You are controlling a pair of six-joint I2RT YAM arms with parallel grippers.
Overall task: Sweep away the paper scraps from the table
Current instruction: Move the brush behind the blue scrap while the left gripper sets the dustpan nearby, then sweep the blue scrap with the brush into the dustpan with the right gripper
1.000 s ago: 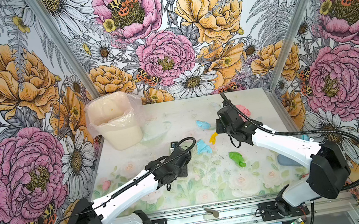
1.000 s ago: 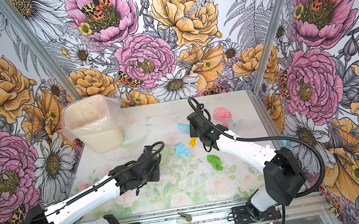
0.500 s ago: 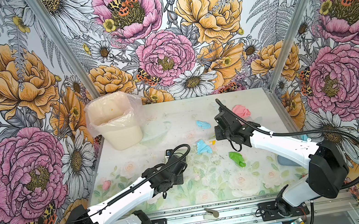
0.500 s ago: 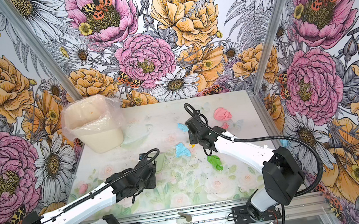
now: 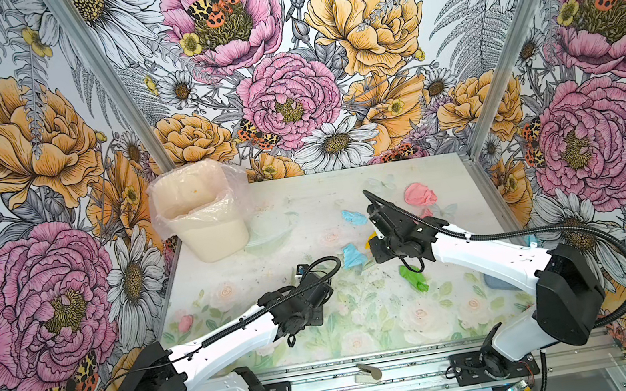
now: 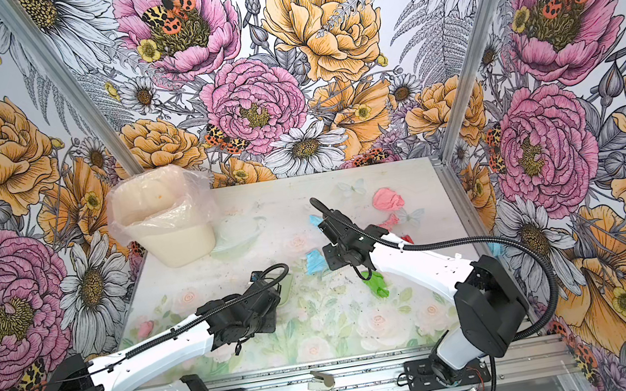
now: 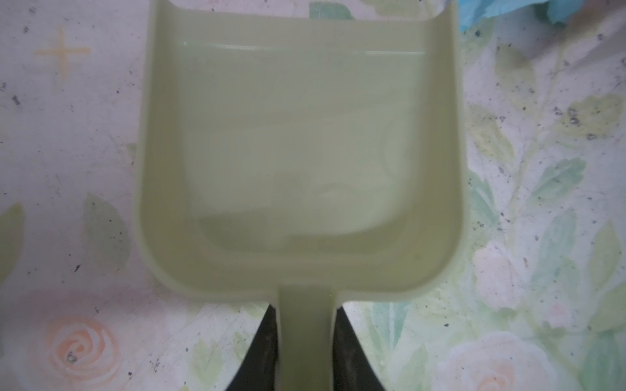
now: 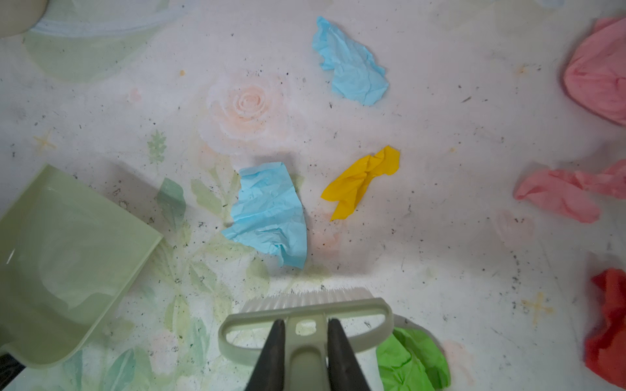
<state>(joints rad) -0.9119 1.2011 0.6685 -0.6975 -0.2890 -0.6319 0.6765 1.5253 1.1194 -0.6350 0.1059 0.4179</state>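
**Reader:** What stage of the sweep is shown?

**Legend:** An early one, by judgement. The dustpan (image 7: 305, 152) is empty, its handle clamped in the left tool (image 7: 306, 313). The paper scraps (image 5: 352, 256) all lie on the table (image 5: 305, 214).

**Reader:** Where do they lie?

**Legend:** In a top view they spread from the centre toward 2 o'clock.
- A light blue scrap (image 8: 267, 213) lies near the dustpan's mouth, with a yellow scrap (image 8: 362, 182) beside it.
- A second blue scrap (image 8: 352, 67) lies toward 12 o'clock.
- A pink wad (image 8: 599, 78), a flatter pink scrap (image 8: 559, 193) and a red scrap (image 8: 609, 321) lie farther out.
- A green scrap (image 8: 413, 362) lies just beside the brush (image 8: 305, 304), at its 4 o'clock.

**Reader:** And the brush?

**Legend:** Its handle is clenched in the right tool (image 8: 306, 325). The bristles are near the light blue scrap and apart from it.

**Reader:** What remains, and what hinders?

**Legend:** Every scrap has yet to enter the pan. The lined bin (image 5: 201, 217) stands in the 10 o'clock corner, probably to receive them. The green scrap sits on the brush's far side from the pan, so one stroke would likely miss it. The right arm (image 5: 480, 259) hides part of the cluster in both top views
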